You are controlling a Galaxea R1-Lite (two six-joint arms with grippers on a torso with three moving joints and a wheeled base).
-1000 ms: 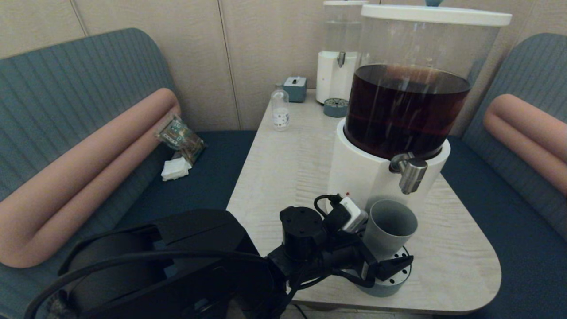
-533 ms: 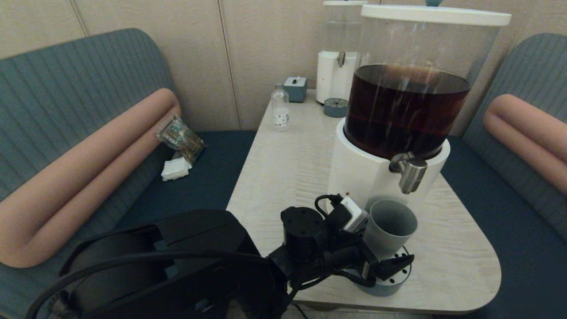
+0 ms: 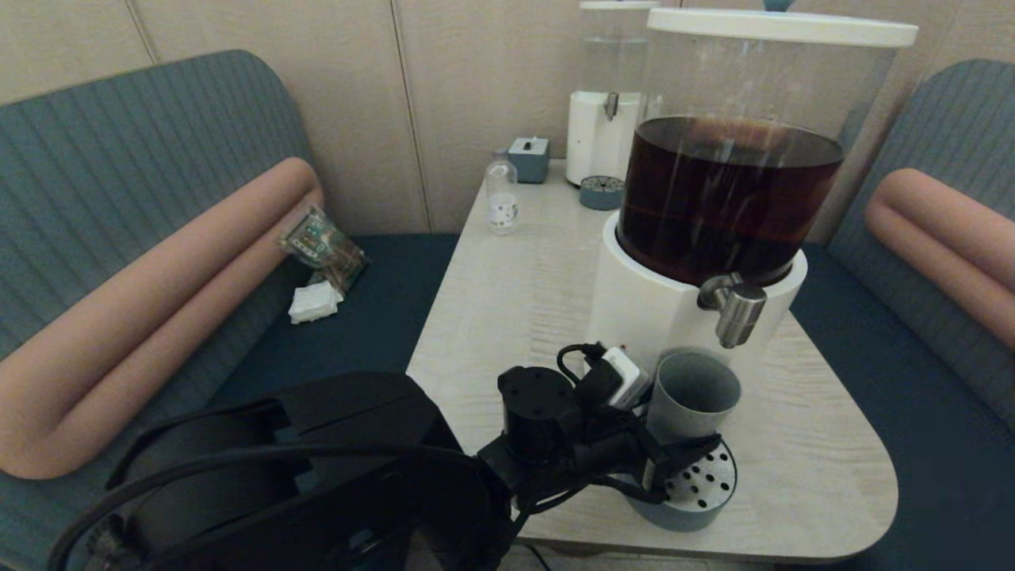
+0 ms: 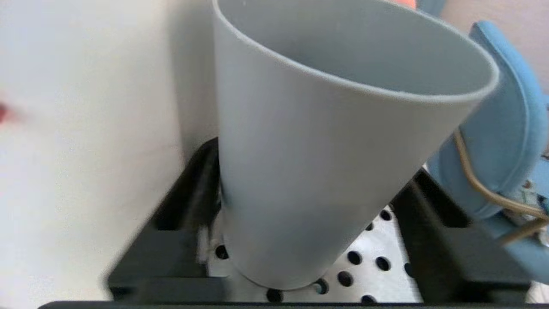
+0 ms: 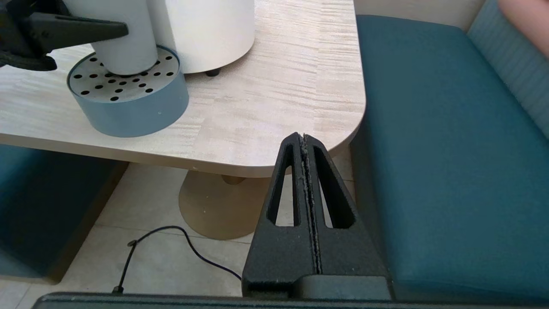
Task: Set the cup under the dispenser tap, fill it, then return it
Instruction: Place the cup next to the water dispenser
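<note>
Lower centre of the head view: left claw (image 3: 670,464) clamped on the cup (image 3: 691,396), one black finger on either side of its lower wall, the wider rim pointing up. Standing on the perforated drip tray (image 3: 702,496), base on the dotted plate, just beside the white base of the big dispenser (image 3: 658,309). Close up in the left wrist view, the same: cup (image 4: 317,171) between the two dark fingers, bottom meeting the holed plate, long axis upright with perhaps a slight lean (hard to judge from so near).

The deciding relation: tap (image 3: 736,309) up and to the right of the cup's mouth in the head view. Nozzle seemingly over the right edge of the rim, not over its centre, though depth from this angle is uncertain. Likely call for a small nudge rightward before any pour, the cup kept upright throughout. Empty inside, as far as visible; filling not yet begun.

Left arm clearly the nearer one, already holding. Right claw (image 5: 305,146) closed, fingers pressed together on nothing, hanging off the counter (image 5: 274,107) edge above the teal seat (image 5: 429,150) and floor, out of the head view entirely.

Risk, as a judgement: liquid missing the rim and landing on the tray.
</note>
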